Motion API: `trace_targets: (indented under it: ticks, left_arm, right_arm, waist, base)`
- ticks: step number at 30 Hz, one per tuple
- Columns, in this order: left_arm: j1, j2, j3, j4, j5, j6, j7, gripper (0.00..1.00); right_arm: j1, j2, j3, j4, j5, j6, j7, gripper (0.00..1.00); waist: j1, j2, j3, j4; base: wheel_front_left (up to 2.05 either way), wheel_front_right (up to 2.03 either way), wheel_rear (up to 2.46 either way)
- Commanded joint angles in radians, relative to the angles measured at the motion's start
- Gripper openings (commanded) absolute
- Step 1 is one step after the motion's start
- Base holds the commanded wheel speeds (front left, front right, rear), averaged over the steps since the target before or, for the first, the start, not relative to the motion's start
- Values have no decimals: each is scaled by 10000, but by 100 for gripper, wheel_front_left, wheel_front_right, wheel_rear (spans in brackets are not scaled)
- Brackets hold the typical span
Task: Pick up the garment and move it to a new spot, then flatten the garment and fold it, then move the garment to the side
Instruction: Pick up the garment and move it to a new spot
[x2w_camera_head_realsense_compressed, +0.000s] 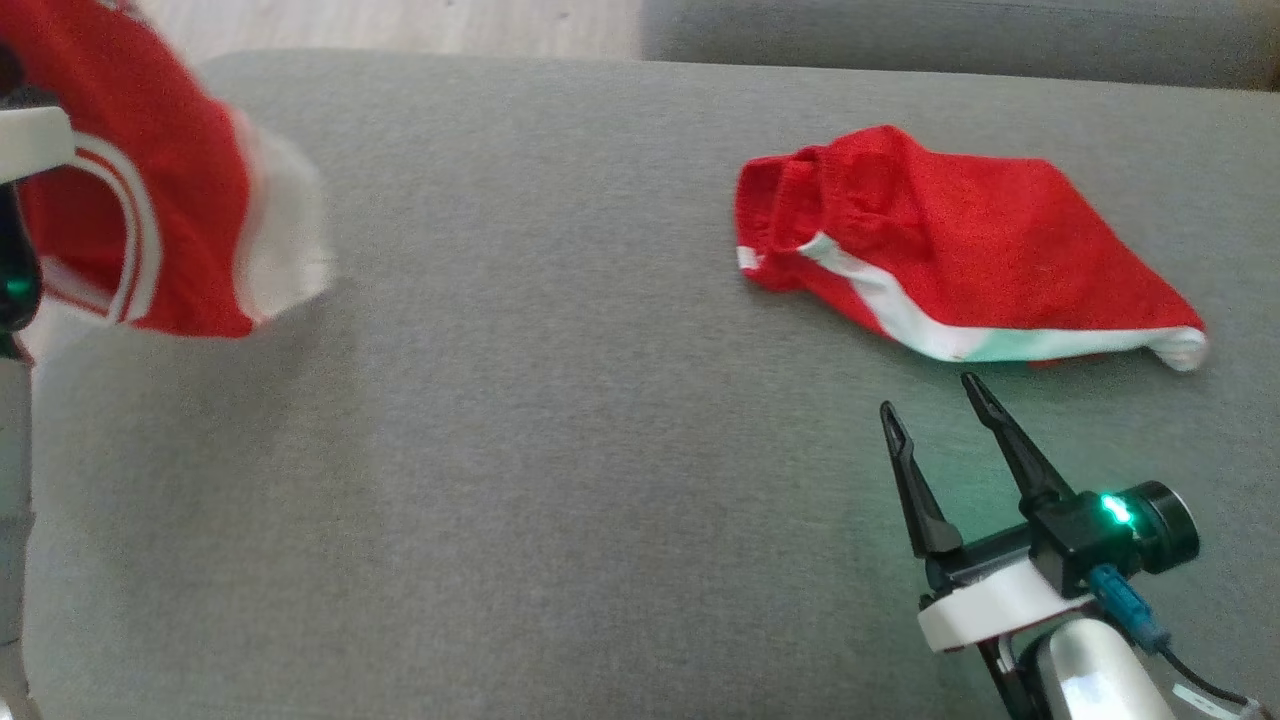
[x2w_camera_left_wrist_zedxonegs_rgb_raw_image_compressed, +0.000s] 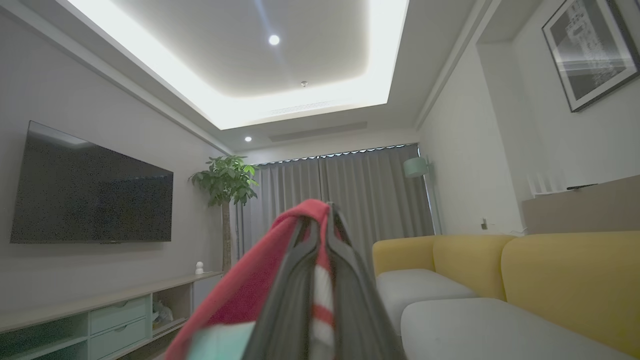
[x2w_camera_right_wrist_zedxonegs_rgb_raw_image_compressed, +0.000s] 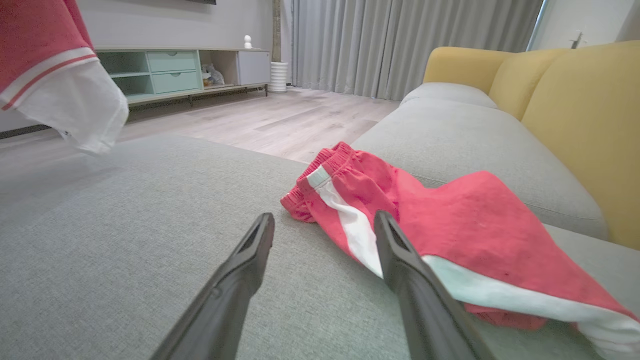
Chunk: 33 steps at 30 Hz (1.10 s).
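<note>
Left gripper (x2w_camera_left_wrist_zedxonegs_rgb_raw_image_compressed: 320, 215) clamps red garment (x2w_camera_head_realsense_compressed: 150, 190); right gripper (x2w_camera_head_realsense_compressed: 929, 394) gapes.

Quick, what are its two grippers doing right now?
Left gripper: closed, holding the red and white garment.
Right gripper: open, holding nothing, near the red shorts.

Left gripper (x2w_camera_left_wrist_zedxonegs_rgb_raw_image_compressed: 320, 206) seemingly pinched; right (x2w_camera_head_realsense_compressed: 927, 392) splayed

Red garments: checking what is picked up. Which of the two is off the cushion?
The red top with the white cuff, hanging from the shut left tool. The red shorts with the white side stripe lie on the grey cushion.
</note>
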Motion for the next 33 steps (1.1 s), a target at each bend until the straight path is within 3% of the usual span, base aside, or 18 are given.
trace_targets:
  ticks: [1,8,15,16,17,18,23,27,33]
  left_arm:
    - [-274,550,420,-220,-74,22,113,0]
    - [765,382,307,998,-262,123,283,0]
    - [2120,-410,120,2845,-863,-125,208,0]
    - [2320,-579,44,3164,-951,-205,192,14]
    - [2485,-735,-20,3454,-1005,-255,158,76]
    - [2616,-868,-72,3696,-1006,-280,94,100]
    - [3248,-1492,57,3594,-661,-63,-160,100]
    - [4273,-2191,604,1746,108,255,-171,100]
    - [6239,-3215,960,-507,1449,272,-173,100]
  right_arm:
    - [-187,-127,237,-286,-42,-7,-26,100]
    - [-258,-327,313,-316,-65,-7,-26,100]
    - [-228,-489,415,-295,-51,-7,-26,100]
    - [-227,-513,429,-284,-50,-7,-26,100]
    - [-225,-531,442,-275,-46,-7,-26,100]
    - [-226,-543,460,-260,-44,-7,-26,100]
    - [-193,-440,482,-157,-19,-7,-26,100]
    - [-165,-262,470,-106,65,-7,-26,100]
    - [-46,-31,417,-84,273,-7,-26,100]
  waist:
    - [1,0,97,325]
    - [1,0,289,763]
    - [1,0,388,795]
    - [1,0,391,773]
    - [1,0,390,748]
    - [1,0,380,712]
    - [1,0,77,355]
    - [1,0,-337,-84]
    - [1,0,-967,-914]
  base:
    - [0,0,0]
    - [0,0,0]
    - [0,0,0]
    - [0,0,0]
    - [0,0,0]
    - [0,0,0]
    - [0,0,0]
    - [0,0,0]
    - [0,0,0]
